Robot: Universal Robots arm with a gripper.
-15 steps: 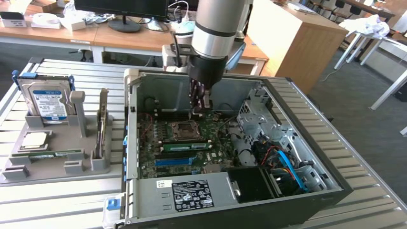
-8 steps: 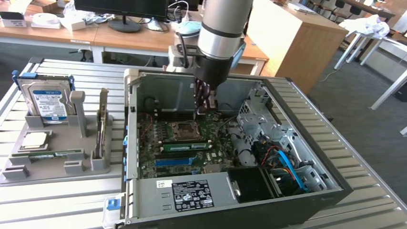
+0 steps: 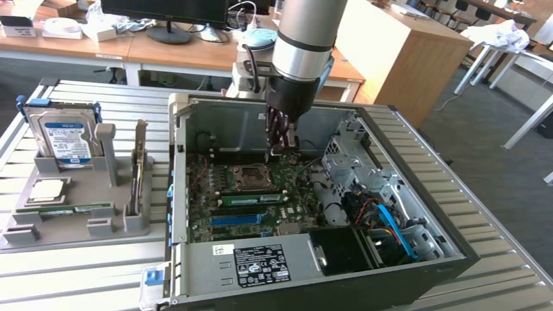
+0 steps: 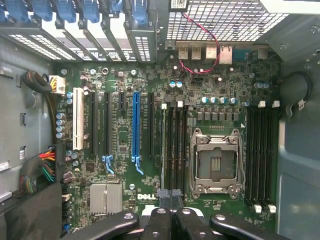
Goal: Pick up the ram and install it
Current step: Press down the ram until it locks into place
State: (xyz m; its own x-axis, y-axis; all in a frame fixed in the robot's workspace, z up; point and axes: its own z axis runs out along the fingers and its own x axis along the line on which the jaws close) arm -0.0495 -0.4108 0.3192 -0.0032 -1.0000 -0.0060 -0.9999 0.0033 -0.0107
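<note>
A robot gripper [image 3: 282, 148] hangs inside the open computer case [image 3: 449, 256], fingers closed together with nothing visibly held, right above the ram [image 4: 163, 145], which stands edge-on in a motherboard [image 4: 150, 80] slot beside the empty processor socket [image 4: 216, 161], apparently seated.

Computer case [image 3: 406, 259]: open, centre of the exterior view, on the slatted table [image 3: 78, 278].
Hard drive [image 3: 65, 139]: upright in the grey holder [image 3: 78, 227], left.
Empty processor socket [image 4: 216, 162]: on the motherboard [image 4: 150, 85].

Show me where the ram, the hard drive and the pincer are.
ram [image 3: 65, 210], exterior view, middle of the green stick.
hard drive [image 3: 66, 139], exterior view, blue label.
pincer [image 3: 281, 150], exterior view, between its fingertips.
</note>
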